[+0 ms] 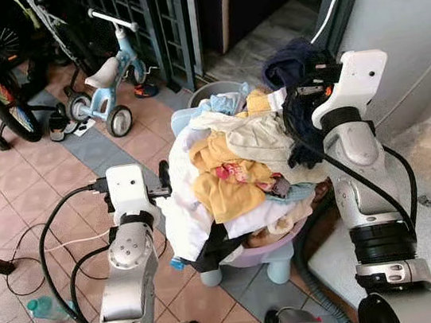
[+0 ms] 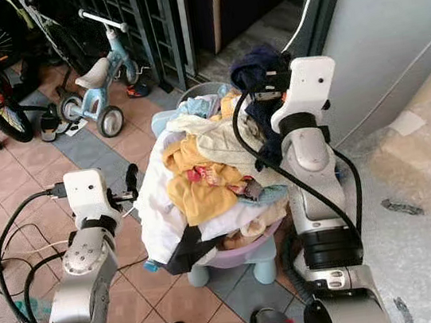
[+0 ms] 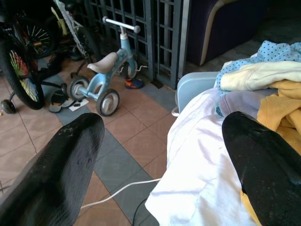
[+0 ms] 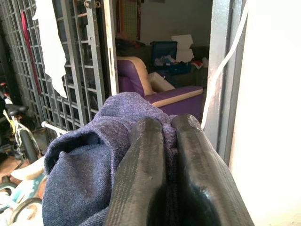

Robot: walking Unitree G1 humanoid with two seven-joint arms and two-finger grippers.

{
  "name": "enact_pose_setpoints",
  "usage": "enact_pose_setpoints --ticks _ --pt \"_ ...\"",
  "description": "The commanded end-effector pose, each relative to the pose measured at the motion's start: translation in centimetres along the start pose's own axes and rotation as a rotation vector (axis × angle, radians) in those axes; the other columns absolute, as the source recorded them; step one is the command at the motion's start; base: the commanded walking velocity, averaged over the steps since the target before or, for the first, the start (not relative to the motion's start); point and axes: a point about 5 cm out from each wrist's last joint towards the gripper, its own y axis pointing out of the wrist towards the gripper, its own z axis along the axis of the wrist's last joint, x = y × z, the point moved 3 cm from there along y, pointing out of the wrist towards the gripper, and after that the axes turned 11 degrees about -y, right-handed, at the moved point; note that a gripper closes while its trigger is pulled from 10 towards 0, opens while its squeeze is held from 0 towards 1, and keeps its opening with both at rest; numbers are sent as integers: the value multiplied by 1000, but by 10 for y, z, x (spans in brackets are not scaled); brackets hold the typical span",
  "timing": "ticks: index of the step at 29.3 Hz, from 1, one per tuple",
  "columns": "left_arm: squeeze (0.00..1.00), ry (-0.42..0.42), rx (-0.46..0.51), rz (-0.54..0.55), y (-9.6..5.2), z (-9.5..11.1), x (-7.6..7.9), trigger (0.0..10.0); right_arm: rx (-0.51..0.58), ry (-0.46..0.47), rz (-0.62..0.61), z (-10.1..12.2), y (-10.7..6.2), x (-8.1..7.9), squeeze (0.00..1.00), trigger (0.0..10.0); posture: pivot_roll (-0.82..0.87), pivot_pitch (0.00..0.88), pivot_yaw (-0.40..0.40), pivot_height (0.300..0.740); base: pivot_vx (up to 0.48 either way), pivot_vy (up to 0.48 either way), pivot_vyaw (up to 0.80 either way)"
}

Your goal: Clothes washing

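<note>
1. My right gripper [image 4: 162,155] is clenched on a dark blue knitted garment [image 4: 89,160], lifted above the heaped laundry pile [image 1: 235,183].
2. My left gripper [image 3: 164,165] hangs spread and empty beside the pile's white sheet [image 3: 197,160].
3. Nearly everything remains piled; washing has barely begun, I judge.

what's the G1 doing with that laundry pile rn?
Sorting laundry for a wash. The right gripper is shut on a dark blue garment, held above the heaped clothes pile in a lilac basin on a small stool. The left gripper is open beside the pile, against the white cloth. A child's tricycle stands behind.
</note>
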Motion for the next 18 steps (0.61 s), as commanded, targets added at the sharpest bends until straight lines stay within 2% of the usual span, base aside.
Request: enact_pose_setpoints --ticks 1,11,12,13,14,15,18 --pt "0 18 -12 7 -1 -4 -2 10000 37 -1 -1 11 0 0 0 0 -13 107 34 740 -277 0 0" --pt "0 20 -7 7 -1 -3 -3 10000 -20 -45 45 -8 -21 -3 0 0 -9 105 38 740 -278 0 0" --pt "0 20 -6 6 -1 -3 -4 10000 -30 -43 49 -10 -23 -3 0 3294 -11 105 38 740 -277 0 0" --pt "0 20 -6 6 -1 -3 -4 10000 -30 -43 49 -10 -23 -3 0 3294 -11 105 38 740 -277 0 0" --pt "0 21 -6 5 -1 -3 -4 10000 -41 -44 56 -13 -27 -3 0 8627 -13 104 39 740 -274 0 0" --pt "0 22 -7 2 -1 -3 -3 10000 -55 -45 64 -16 -31 -3 0 10000 -16 100 40 740 -270 0 0" --pt "0 20 -8 -4 -1 -4 -2 10000 -86 -76 80 -25 -40 -2 0 10000 -24 96 36 740 -266 0 0"
